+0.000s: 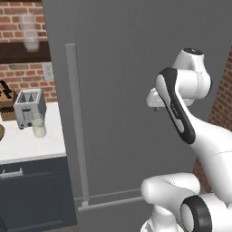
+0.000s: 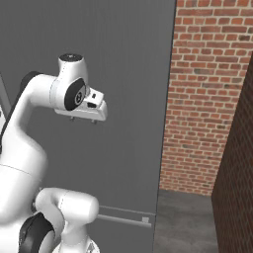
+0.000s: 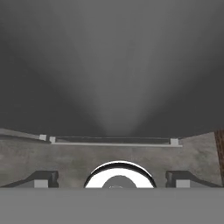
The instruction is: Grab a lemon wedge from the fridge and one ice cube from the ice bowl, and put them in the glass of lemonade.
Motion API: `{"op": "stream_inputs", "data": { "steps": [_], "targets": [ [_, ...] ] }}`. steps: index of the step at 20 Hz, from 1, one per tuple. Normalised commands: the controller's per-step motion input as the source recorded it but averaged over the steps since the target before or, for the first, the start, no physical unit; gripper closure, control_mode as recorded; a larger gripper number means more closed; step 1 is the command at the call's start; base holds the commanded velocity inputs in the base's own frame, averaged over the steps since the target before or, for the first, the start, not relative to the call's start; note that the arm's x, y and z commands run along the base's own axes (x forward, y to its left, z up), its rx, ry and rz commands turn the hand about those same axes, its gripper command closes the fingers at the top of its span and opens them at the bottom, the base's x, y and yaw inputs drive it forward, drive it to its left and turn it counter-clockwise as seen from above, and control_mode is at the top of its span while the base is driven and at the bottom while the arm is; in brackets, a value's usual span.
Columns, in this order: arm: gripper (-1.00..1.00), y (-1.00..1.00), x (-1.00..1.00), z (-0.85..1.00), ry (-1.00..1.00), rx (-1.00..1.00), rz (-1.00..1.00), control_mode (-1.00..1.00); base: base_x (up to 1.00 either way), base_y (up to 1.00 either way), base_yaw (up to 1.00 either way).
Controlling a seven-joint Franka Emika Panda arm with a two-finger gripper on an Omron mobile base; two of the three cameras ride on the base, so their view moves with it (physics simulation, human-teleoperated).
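The smooth white arm [image 1: 199, 136] has rounded, bulbous segments with glossy black bands and caps at its joints. A boxy pale-grey hand block [image 2: 91, 109] carries 2 small dark finger tips [image 3: 41, 178].

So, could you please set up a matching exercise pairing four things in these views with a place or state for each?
Things:
1. fridge
2. glass of lemonade
3. toaster
4. gripper

Places or states:
a. silver, at the back of the white counter
b. open, holding nothing
c. door closed, long vertical bar handle
d. on the counter, just in front of the toaster

Pairs: 1-c, 2-d, 3-a, 4-b
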Motion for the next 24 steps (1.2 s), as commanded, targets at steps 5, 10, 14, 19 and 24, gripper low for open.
{"op": "stream_inputs", "data": {
  "steps": [5, 10, 14, 19, 24],
  "targets": [
    [-1.0, 0.06, -0.16, -0.13, 0.0, 0.01, 0.0, -1.0, 0.0, 0.0, 0.0],
    [-1.0, 0.11, 0.0, -0.13, 0.0, 0.0, 0.0, -1.0, 0.0, 0.0, 0.0],
    [-1.0, 0.0, 0.0, 0.0, 0.0, 0.0, 0.0, -1.0, 0.0, 0.0, 0.0],
    [-1.0, 0.0, 0.0, 0.0, 0.0, 0.0, 0.0, 1.0, 0.0, 0.02, 0.0],
    [-1.0, 0.0, 0.0, 0.0, 0.0, 0.0, 0.0, 1.0, 0.0, 0.78, 0.0]
  ]
}}
